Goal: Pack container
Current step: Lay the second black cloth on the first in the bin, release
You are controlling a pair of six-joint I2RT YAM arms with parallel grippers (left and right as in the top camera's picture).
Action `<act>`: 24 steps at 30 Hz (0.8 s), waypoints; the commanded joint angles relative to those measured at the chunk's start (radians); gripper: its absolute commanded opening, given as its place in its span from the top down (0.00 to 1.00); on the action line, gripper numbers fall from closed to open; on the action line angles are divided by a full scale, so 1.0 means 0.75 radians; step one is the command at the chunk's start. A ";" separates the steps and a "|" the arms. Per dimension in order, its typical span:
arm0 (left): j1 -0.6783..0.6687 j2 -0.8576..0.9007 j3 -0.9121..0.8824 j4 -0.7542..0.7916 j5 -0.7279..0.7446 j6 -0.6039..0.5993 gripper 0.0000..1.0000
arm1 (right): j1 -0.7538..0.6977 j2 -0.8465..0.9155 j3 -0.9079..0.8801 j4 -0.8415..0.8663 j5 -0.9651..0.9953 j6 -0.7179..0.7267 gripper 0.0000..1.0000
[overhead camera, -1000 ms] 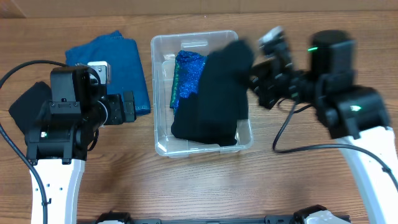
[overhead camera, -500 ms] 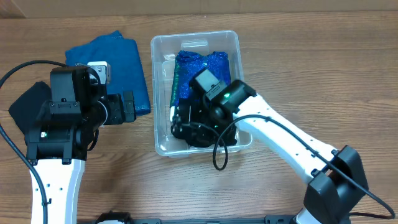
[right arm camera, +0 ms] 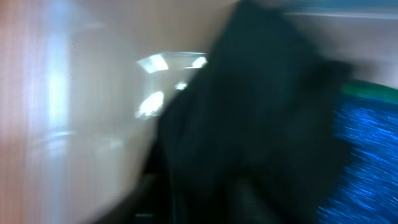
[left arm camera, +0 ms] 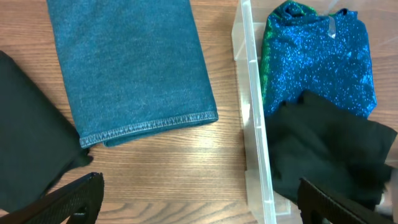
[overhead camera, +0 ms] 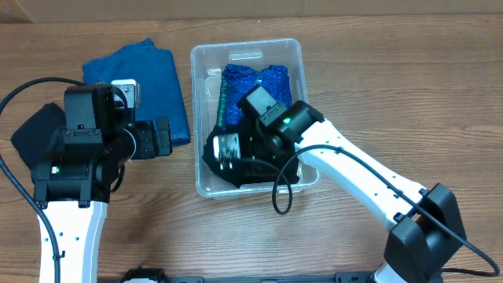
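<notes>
Wood table | container centre of overhead frame, glitter-blue cloth in upper half | right arm reaches into lower half, likely tamping black cloth flat | right jaws: can't tell, blurred | left jaws apart, empty, left of frame

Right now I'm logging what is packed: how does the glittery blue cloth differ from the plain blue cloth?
The glittery blue cloth lies inside the container; the plain blue cloth lies on the table beside it. The glittery one sparkles, with a green edge; the plain one is matte, with a stitched hem. Both are blue fabric.
</notes>
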 commanded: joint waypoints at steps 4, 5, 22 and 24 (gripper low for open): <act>0.000 -0.002 0.032 -0.004 0.001 0.021 0.00 | -0.137 -0.053 0.040 0.197 0.508 0.653 0.00; 0.000 -0.002 0.032 -0.004 0.001 0.021 0.00 | -0.129 -0.089 0.040 0.192 0.508 0.658 0.00; 0.000 -0.002 0.032 -0.004 0.001 0.020 0.00 | -0.036 0.418 -0.024 0.372 -0.007 0.937 0.86; 0.000 -0.002 0.032 -0.004 0.001 0.021 0.00 | -0.036 0.415 -0.013 0.317 0.091 0.951 0.83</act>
